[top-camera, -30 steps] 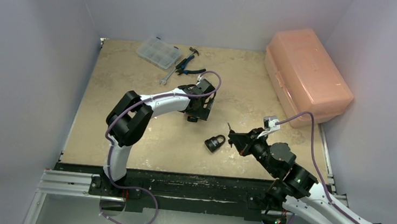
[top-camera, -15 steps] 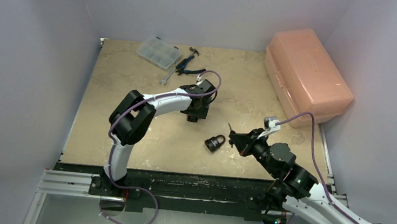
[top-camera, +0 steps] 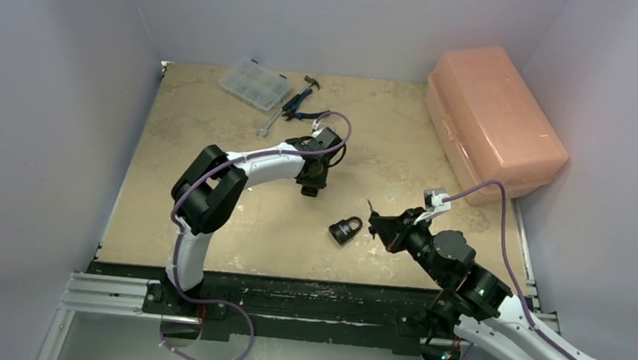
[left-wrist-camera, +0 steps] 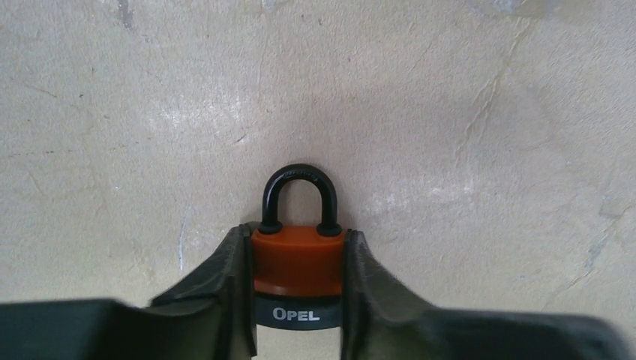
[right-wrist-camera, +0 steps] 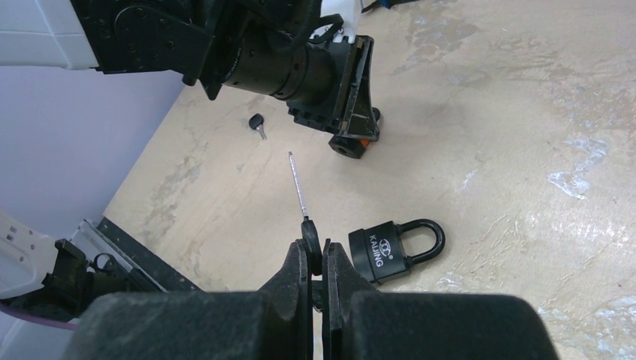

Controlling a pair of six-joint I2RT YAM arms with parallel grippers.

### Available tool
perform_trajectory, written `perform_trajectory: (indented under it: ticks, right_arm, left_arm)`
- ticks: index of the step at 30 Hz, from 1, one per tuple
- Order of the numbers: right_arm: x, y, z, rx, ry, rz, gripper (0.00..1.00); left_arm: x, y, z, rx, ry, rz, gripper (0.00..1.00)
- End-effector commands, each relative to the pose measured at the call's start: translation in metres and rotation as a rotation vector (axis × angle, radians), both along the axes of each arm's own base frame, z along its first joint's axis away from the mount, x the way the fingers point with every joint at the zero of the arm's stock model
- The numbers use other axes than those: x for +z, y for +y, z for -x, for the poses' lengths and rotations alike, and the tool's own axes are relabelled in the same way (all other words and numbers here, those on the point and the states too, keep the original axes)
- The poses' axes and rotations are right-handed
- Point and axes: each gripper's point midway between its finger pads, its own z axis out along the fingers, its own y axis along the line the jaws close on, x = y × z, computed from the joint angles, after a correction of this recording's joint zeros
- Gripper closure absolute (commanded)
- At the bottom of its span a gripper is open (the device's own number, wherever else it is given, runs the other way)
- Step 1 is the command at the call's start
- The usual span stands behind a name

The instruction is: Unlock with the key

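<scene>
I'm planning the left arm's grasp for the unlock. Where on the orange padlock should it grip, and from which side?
Pinch the orange padlock across the two straight side walls of its body, coming down from above. It lies flat on the table, so those parallel sides are easy to reach, and the shackle and black bottom band stay free.

The left arm rose from its base to a raised elbow, and its white forearm reached forward and to the right with the wrist tipped downward. The left gripper pointed down, its two fingers pressed against either side of an orange padlock. The right arm lay low, stretched forward and to the left. The right gripper was closed, pinching the head of a key whose blade pointed straight out past the fingertips.
</scene>
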Motion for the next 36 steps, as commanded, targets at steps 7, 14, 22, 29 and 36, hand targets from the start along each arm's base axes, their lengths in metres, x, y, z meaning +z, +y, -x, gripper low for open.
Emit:
perform_trajectory:
  ticks: [7,14,22,29,36]
  right_arm:
    - [0.011,-0.001,-0.001,-0.017,-0.002,-0.031,1.0]
    - [0.013,0.005,-0.003,-0.016,0.023,-0.048,1.0]
    - [0.008,0.025,-0.017,-0.034,0.07,-0.086,1.0]
    - [0.011,0.06,-0.037,-0.036,0.132,-0.184,1.0]
    - [0.008,0.099,-0.059,-0.009,0.168,-0.197,1.0]
  left_arm:
    - [0.016,0.02,-0.005,0.065,0.013,0.136,1.0]
    - [0.046,0.023,-0.017,0.115,-0.028,0.285,1.0]
    - [0.069,0.023,-0.026,0.265,-0.077,0.478,1.0]
    - [0.106,0.018,-0.039,0.287,-0.148,0.621,1.0]
    - [0.154,0.054,-0.045,0.488,-0.316,0.671,1.0]
